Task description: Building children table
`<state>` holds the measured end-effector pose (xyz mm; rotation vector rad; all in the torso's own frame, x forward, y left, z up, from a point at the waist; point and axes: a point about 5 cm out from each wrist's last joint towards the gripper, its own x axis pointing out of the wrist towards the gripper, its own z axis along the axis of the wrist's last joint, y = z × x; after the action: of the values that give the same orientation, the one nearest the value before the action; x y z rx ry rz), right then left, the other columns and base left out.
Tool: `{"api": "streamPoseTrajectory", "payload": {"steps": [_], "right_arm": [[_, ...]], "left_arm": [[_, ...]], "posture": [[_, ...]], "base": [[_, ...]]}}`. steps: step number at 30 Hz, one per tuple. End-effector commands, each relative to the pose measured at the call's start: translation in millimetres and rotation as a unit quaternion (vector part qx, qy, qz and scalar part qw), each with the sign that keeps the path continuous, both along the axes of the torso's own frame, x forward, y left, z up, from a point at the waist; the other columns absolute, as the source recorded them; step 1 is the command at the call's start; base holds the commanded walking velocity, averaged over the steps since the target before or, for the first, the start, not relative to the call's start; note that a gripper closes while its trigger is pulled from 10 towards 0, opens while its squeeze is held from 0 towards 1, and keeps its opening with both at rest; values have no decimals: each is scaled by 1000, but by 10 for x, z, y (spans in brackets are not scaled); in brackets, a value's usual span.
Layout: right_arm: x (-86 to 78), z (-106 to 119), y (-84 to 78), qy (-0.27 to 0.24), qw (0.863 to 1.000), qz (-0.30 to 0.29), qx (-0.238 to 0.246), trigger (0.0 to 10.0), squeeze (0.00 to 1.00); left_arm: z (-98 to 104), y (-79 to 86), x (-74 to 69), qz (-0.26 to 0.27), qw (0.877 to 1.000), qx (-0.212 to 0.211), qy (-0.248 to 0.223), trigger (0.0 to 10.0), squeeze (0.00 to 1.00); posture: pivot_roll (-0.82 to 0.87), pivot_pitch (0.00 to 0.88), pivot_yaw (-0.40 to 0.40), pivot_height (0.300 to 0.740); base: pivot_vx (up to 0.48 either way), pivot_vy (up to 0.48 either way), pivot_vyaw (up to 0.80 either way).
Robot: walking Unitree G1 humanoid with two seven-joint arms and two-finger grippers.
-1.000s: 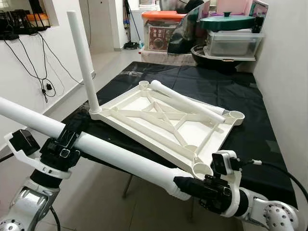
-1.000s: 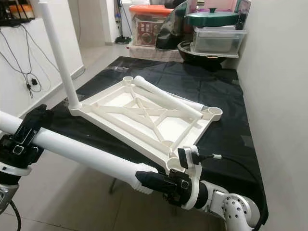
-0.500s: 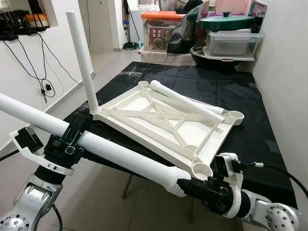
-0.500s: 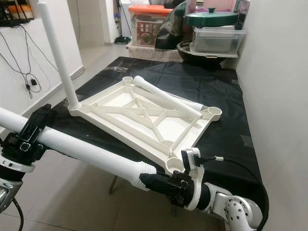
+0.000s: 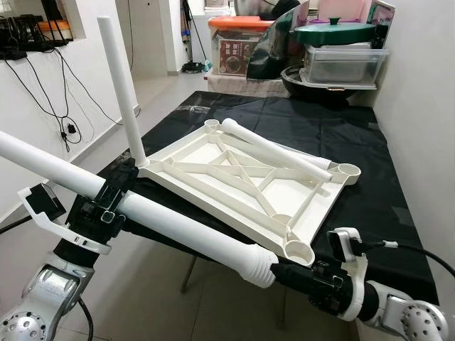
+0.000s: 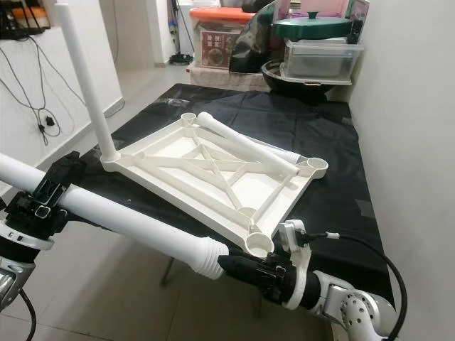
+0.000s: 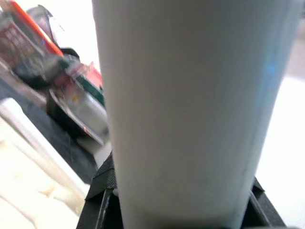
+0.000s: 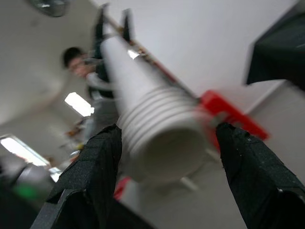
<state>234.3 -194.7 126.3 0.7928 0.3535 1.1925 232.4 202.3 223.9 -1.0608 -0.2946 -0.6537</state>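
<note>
Left eye view: leg point(image 5: 163, 220) in left gripper point(image 5: 114, 199)

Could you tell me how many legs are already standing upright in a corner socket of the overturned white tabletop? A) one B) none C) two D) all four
A: one upright leg stands in a corner of the overturned tabletop; another leg lies across it, and the left end effector holds a third leg.

Smooth white plastic table leg point(image 5: 178, 226)
</note>
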Motion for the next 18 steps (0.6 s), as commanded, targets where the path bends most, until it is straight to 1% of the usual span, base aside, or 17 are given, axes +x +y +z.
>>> {"api": "streamPoseTrajectory", "payload": {"steps": [1,3,5,6,7,9,11,12,13,14,15,16,17,18], "right_arm": [[84,0,-84,-11,999,-38,-24,10000,0],[107,1,-95,-14,998,-47,-29,10000,0],[256,54,-140,-27,994,-95,-44,10000,0],[283,72,-146,-32,993,-104,-47,10000,0],[315,112,-141,-44,991,-113,-49,10000,0],[315,112,-141,-44,991,-113,-49,10000,0],[400,179,-129,-60,987,-136,-55,10000,0],[400,179,-129,-60,987,-136,-55,10000,0],[472,231,-116,-73,982,-162,-60,10000,0],[472,231,-116,-73,982,-162,-60,10000,0],[605,345,-77,-92,971,-210,-62,10000,0],[605,345,-77,-92,971,-210,-62,10000,0],[666,402,-50,-98,966,-230,-60,10000,0],[666,402,-50,-98,966,-230,-60,10000,0]], "left_arm": [[56,-8,24,1,1000,14,-6,10000,0],[65,-5,28,3,1000,14,-8,10000,0],[99,3,91,17,999,28,-4,10000,0],[106,0,105,20,999,32,-4,10000,0],[122,-8,121,22,999,36,-5,10000,0],[122,-8,121,22,999,36,-5,10000,0],[157,-23,146,24,999,45,-10,10000,0],[157,-23,146,24,999,45,-10,10000,0],[181,-40,157,24,998,50,-14,10000,0],[181,-40,157,24,998,50,-14,10000,0],[219,-77,173,24,998,60,-21,10000,0],[219,-77,173,24,998,60,-21,10000,0],[237,-100,183,23,997,66,-23,10000,0],[237,-100,183,23,997,66,-23,10000,0]], "posture": [[15,0,-7,740],[15,0,-7,740],[11,0,-5,740],[11,0,-5,740],[11,0,-5,740],[11,0,-5,740],[6,0,-4,740],[6,0,-4,740],[6,0,-4,740],[6,0,-4,740],[6,0,-4,740],[6,0,-4,740],[6,0,-4,740],[6,0,-4,740]], "base": [[0,0,0],[0,0,0],[0,0,0],[0,0,0],[0,0,0],[0,0,0],[0,0,0],[0,0,0],[0,0,0],[0,0,0],[0,0,0],[0,0,0],[0,0,0],[0,0,0]]}}
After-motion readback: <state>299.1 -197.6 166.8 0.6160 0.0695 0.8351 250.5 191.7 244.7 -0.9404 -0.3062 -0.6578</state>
